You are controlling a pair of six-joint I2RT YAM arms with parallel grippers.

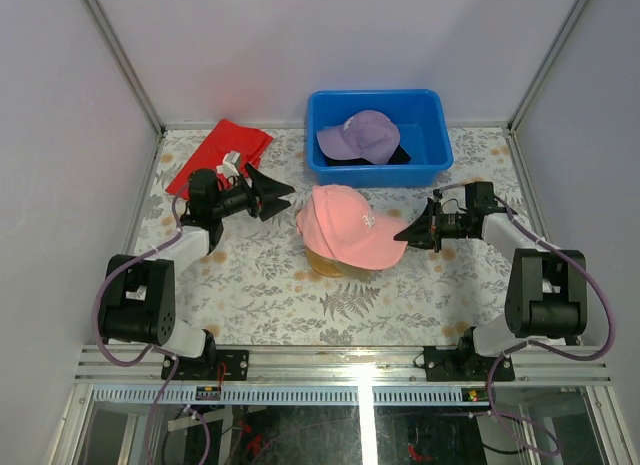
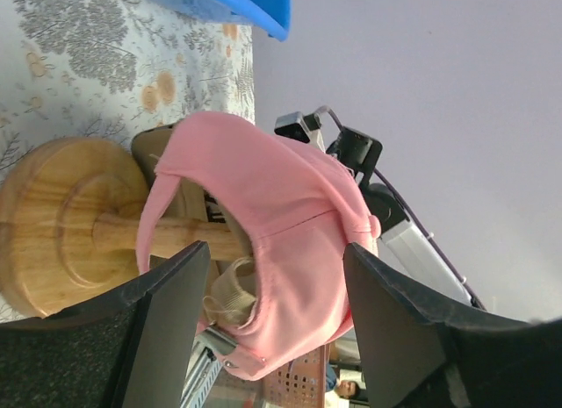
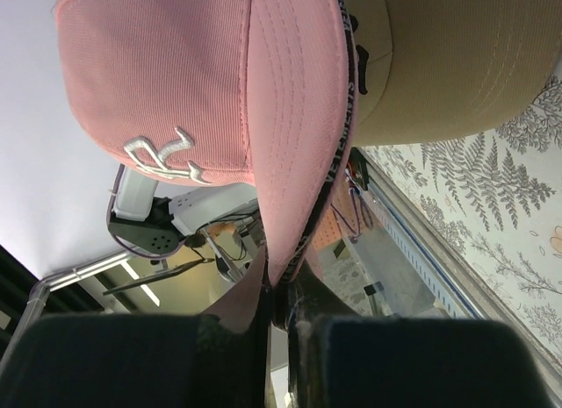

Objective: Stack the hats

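Red cloth (image 1: 220, 153): folded, far left corner of the table.
Left gripper (image 1: 287, 205): jaws spread wide, just left of the pink cap, holding nothing.
Pink cap (image 1: 345, 225): table centre, on top of the tan cap (image 1: 325, 265), which sits on the wooden stand (image 2: 61, 224).
Blue bin (image 1: 325, 155): holds the purple cap (image 1: 360, 135) on the black cap (image 1: 402, 157).
Right gripper (image 1: 400, 235): pinched onto the pink cap's brim edge.

Overhead camera looks steeply down from afar; both wrist cameras, close and rolled sideways, share the pink cap (image 1: 345, 225).
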